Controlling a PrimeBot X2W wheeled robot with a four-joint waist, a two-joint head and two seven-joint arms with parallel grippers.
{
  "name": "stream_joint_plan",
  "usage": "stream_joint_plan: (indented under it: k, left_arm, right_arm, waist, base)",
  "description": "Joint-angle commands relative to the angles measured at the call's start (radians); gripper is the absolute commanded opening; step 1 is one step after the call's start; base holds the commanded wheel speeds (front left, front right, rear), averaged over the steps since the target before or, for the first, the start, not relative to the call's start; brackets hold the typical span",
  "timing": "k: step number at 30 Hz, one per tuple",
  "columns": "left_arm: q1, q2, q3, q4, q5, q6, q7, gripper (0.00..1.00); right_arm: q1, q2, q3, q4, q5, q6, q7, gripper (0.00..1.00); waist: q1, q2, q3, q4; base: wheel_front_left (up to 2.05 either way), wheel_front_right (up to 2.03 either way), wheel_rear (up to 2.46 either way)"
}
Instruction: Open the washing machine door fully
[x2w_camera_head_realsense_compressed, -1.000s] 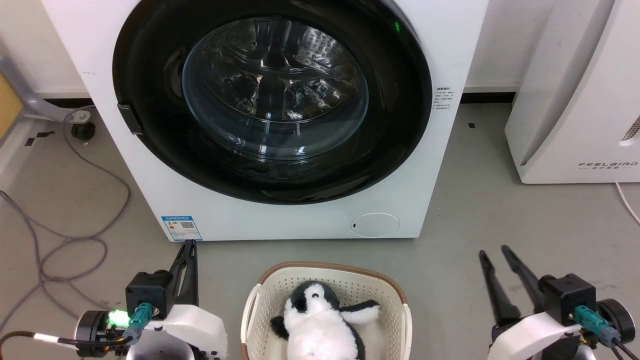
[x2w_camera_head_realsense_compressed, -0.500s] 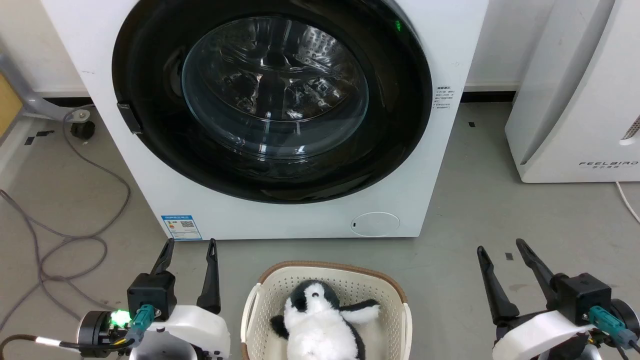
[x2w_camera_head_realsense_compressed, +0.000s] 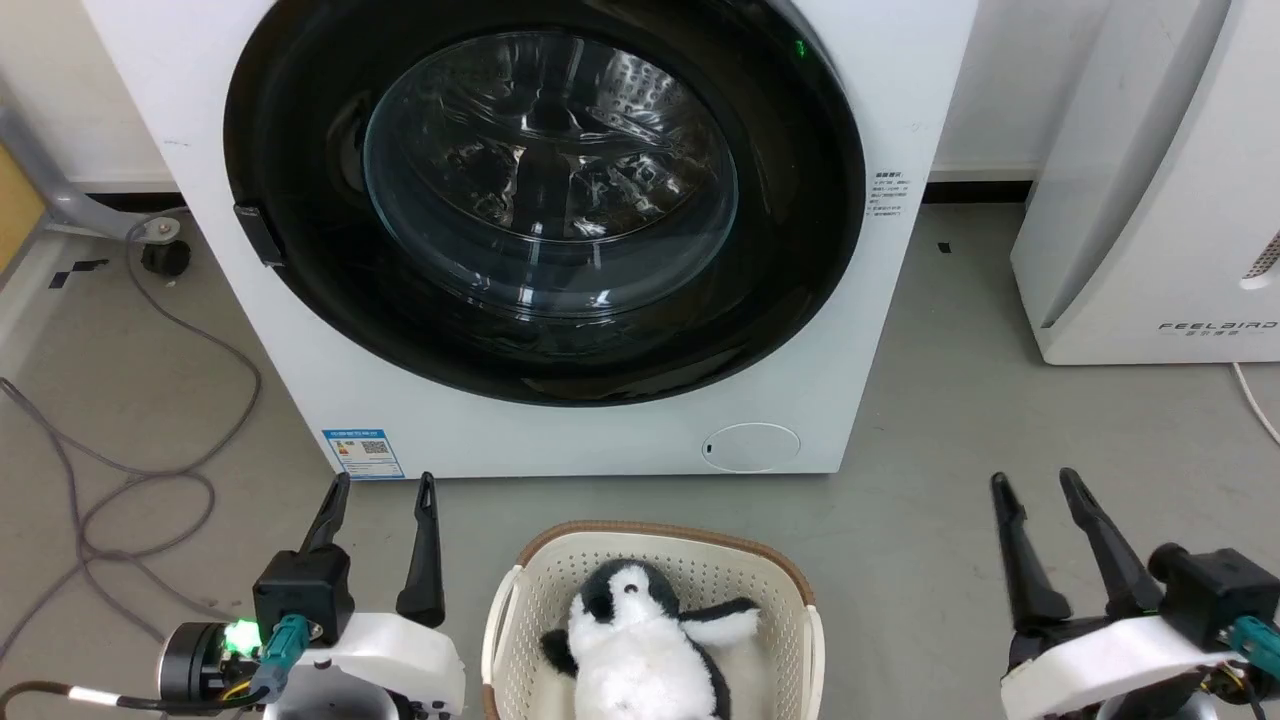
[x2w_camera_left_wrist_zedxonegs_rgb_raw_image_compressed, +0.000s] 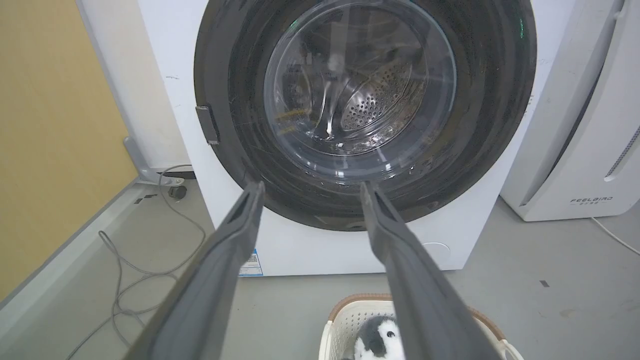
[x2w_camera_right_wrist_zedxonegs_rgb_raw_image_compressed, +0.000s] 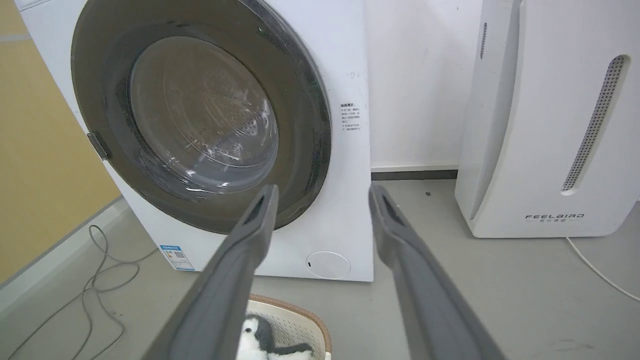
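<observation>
The washing machine door (x2w_camera_head_realsense_compressed: 800, 230) is a big round glossy-black disc with a bulging clear glass centre, lying flat against the white machine front (x2w_camera_head_realsense_compressed: 560, 440); it also appears as the door (x2w_camera_left_wrist_zedxonegs_rgb_raw_image_compressed: 490, 100) and the door (x2w_camera_right_wrist_zedxonegs_rgb_raw_image_compressed: 300, 90) in the wrist views. A small dark latch tab (x2w_camera_head_realsense_compressed: 258, 235) sits on its left rim. My left gripper (x2w_camera_head_realsense_compressed: 382, 485) is open low on the left, well short of the door. My right gripper (x2w_camera_head_realsense_compressed: 1035, 482) is open low on the right, above the floor.
A cream basket (x2w_camera_head_realsense_compressed: 780, 590) with a penguin plush (x2w_camera_head_realsense_compressed: 640, 640) stands on the floor between my arms. A white appliance (x2w_camera_head_realsense_compressed: 1150, 200) stands to the right. Grey cables (x2w_camera_head_realsense_compressed: 130, 480) lie on the floor at left. A small round white cap (x2w_camera_head_realsense_compressed: 750, 448) sits low on the machine.
The left gripper went from shut to open. The right gripper spread wider and shifted to the right. The door has not moved.
</observation>
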Motion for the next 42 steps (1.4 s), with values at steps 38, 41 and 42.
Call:
stream_joint_plan:
  k: [38,41,42]
  left_arm:
    - [-0.025,0.000,-0.041,0.001,-0.023,0.051,-0.088,1.00]
    - [-0.036,0.000,-0.043,0.000,-0.022,0.053,-0.094,1.00]
    - [-0.040,0.000,-0.044,0.000,-0.021,0.053,-0.096,1.00]
  right_arm:
    - [-0.155,-0.004,-0.105,0.126,0.825,0.000,0.025,0.00]
    - [-0.200,-0.012,-0.127,0.151,0.858,0.000,0.040,0.00]
    - [-0.216,-0.014,-0.135,0.161,0.870,0.000,0.043,0.00]
  waist:
    - [0.0000,0.0000,0.053,0.037]
    - [0.0000,0.0000,0.071,0.044]
    - [0.0000,0.0000,0.078,0.047]
  base:
    - [0.00,0.00,0.00]
    - [0.00,0.00,0.00]
    - [0.00,0.00,0.00]
